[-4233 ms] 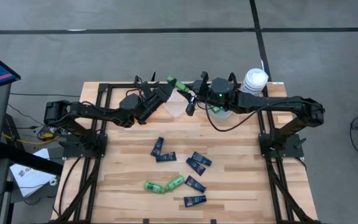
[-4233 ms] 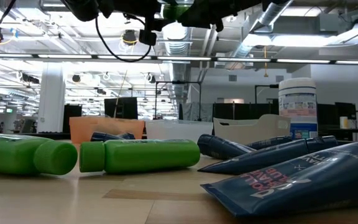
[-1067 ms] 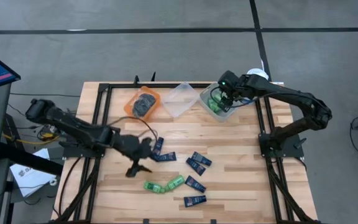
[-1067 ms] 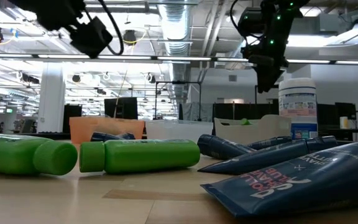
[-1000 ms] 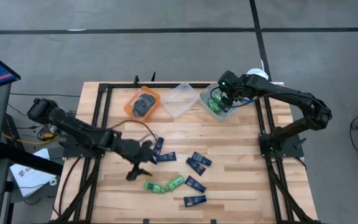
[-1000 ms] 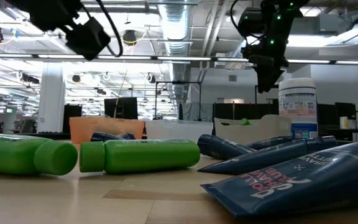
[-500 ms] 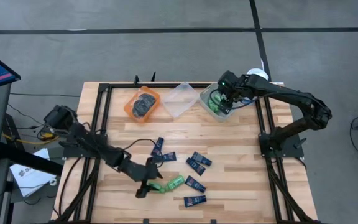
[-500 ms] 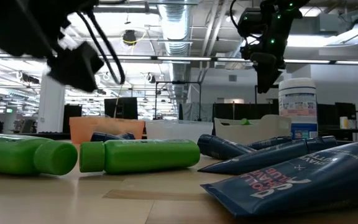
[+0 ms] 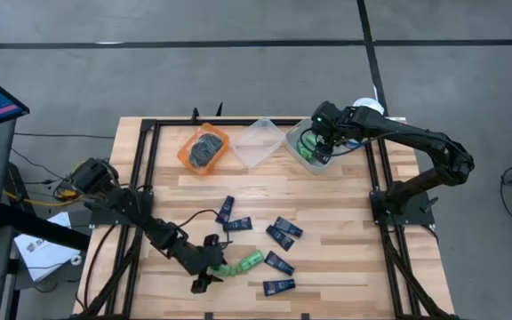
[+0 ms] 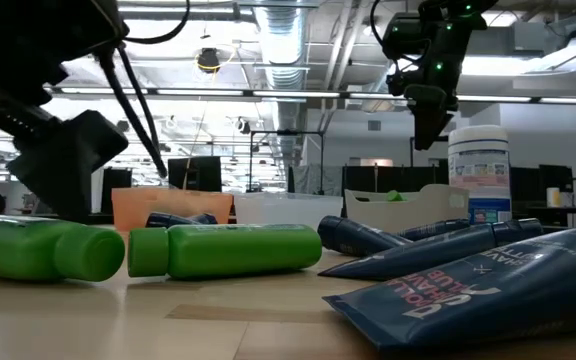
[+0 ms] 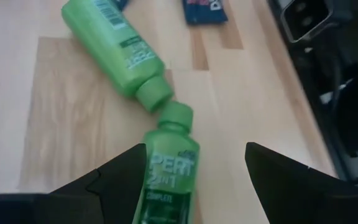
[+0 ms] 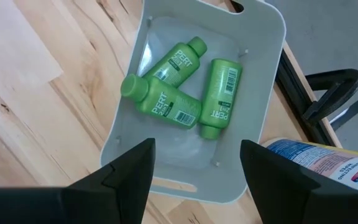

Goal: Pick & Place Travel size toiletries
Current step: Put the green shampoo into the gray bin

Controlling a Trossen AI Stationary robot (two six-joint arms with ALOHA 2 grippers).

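Two bright green mini bottles lie on their sides near the table's near edge, cap to cap: one (image 11: 168,168) (image 9: 220,267), the other (image 11: 114,46) (image 9: 251,260). My left gripper (image 11: 194,149) (image 9: 206,272) is open and low over the first bottle, a finger on either side of its body. Several dark navy tubes (image 9: 280,236) lie around. My right gripper (image 12: 197,144) (image 9: 320,147) hangs open above a clear bin (image 12: 263,37) that holds three green bottles (image 12: 166,106). Dark grey tins (image 9: 205,149) fill the orange bin.
An empty-looking clear bin (image 9: 258,142) stands between the orange bin (image 9: 192,140) and the right clear bin (image 9: 293,133). The big white jar (image 9: 364,111) (image 10: 478,170) stands at the far right corner. The black frame rail (image 11: 328,74) runs close beside the left gripper.
My left gripper has swung from the table's far edge toward the near edge and come down over the green bottles, staying open. The right gripper has moved down over the bin and opened. The green bottle it held now lies in the bin.
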